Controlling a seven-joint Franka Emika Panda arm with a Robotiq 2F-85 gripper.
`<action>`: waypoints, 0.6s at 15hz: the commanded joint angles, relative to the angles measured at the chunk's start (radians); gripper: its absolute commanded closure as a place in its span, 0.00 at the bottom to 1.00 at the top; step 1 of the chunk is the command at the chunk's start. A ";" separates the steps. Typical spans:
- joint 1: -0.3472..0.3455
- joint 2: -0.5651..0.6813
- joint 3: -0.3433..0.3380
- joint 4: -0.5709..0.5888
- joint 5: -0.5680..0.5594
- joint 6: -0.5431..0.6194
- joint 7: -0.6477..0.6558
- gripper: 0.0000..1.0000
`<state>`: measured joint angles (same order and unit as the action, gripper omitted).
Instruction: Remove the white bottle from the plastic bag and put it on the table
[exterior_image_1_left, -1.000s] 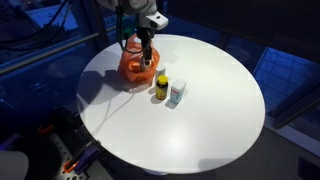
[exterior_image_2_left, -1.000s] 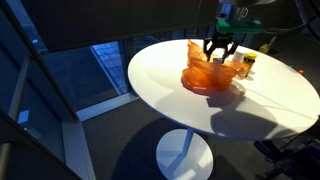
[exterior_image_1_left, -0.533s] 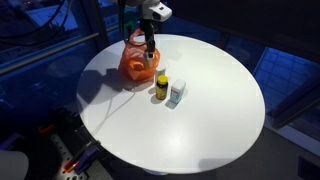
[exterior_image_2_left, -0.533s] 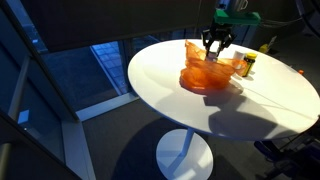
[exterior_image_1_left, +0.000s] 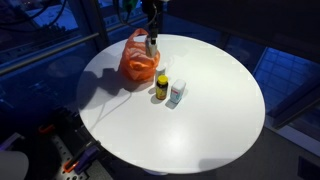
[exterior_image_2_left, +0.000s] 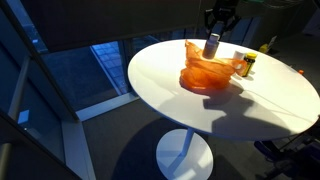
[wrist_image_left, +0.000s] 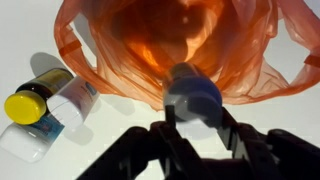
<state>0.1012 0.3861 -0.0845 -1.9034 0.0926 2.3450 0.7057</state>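
Observation:
My gripper (exterior_image_1_left: 151, 32) is shut on the white bottle (exterior_image_1_left: 152, 47) and holds it upright in the air above the orange plastic bag (exterior_image_1_left: 135, 63). The bag lies crumpled and open on the round white table (exterior_image_1_left: 205, 125). In an exterior view the gripper (exterior_image_2_left: 217, 27) holds the bottle (exterior_image_2_left: 212, 45) clear above the bag (exterior_image_2_left: 205, 73). In the wrist view the bottle (wrist_image_left: 193, 93) sits between the dark fingers (wrist_image_left: 195, 120), with the open bag (wrist_image_left: 160, 40) below it.
A yellow bottle (exterior_image_1_left: 161, 87) and a pale bluish bottle (exterior_image_1_left: 177, 94) stand side by side on the table just beside the bag; both show in the wrist view (wrist_image_left: 30, 100) (wrist_image_left: 58, 118). The table edge (exterior_image_2_left: 150, 85) drops to dark floor.
The gripper has risen straight up out of the bag with the white bottle in it. The bottle now hangs above the bag. The bag and other bottles have not moved.

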 joint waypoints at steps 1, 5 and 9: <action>-0.015 -0.004 -0.019 0.059 -0.001 -0.048 0.072 0.81; -0.034 0.039 -0.045 0.129 -0.005 -0.058 0.153 0.81; -0.056 0.102 -0.067 0.190 -0.011 -0.069 0.218 0.81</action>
<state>0.0591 0.4285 -0.1393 -1.7931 0.0921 2.3157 0.8655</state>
